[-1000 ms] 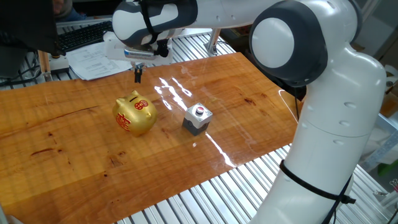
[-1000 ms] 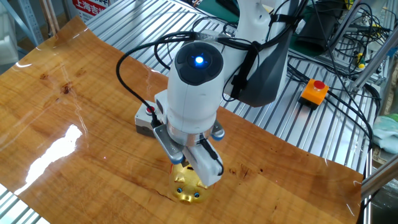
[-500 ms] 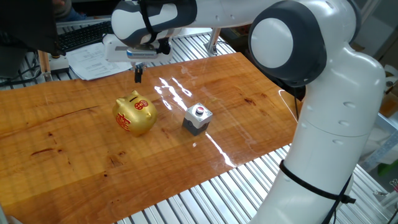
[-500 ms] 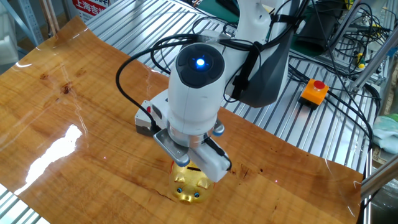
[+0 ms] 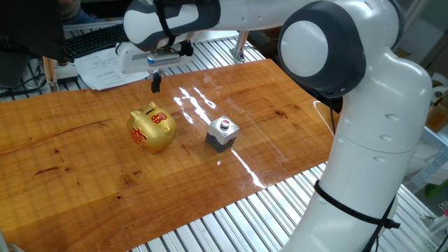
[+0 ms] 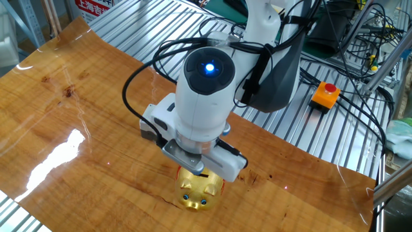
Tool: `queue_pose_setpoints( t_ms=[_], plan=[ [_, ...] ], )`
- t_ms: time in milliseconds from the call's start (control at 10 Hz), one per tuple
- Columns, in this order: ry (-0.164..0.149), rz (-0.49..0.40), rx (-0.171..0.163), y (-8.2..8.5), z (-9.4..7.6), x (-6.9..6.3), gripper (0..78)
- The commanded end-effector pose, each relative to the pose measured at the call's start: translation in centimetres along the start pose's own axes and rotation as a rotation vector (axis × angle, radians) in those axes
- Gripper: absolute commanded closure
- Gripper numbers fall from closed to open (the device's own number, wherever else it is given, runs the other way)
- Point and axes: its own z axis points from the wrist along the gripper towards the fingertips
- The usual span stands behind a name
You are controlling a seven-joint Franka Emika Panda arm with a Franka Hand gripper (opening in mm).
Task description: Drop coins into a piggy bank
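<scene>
- One fixed view: the gripper (image 5: 155, 84) hangs above and behind the piggy bank (image 5: 151, 128), fingers apparently pinched together — a coin between them cannot be confirmed.
- The other fixed view: the slot shows just below the gripper; the piggy bank (image 6: 197, 191) peeks out below — risk: a misaligned release misses the bank.

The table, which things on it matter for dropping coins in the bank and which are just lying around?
Part of the job:
- piggy bank, gold, standing on the wood
- hand, hanging above and behind the pig; no coin can be made out in it

Just lying about:
- grey block with a red-dotted top
- papers past the table's far edge
</scene>
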Motion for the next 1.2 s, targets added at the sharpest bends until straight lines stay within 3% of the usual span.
queue_pose_setpoints(
  t_ms=[100,300,1200],
  plan=[
    [0.009,-0.243,0.037,-0.1,-0.54,-0.36,75.7],
    [0.014,-0.239,0.058,-0.18,-0.64,-0.32,75.7],
    [0.028,-0.241,0.065,-0.77,-1.29,0.06,75.7]
  ],
)
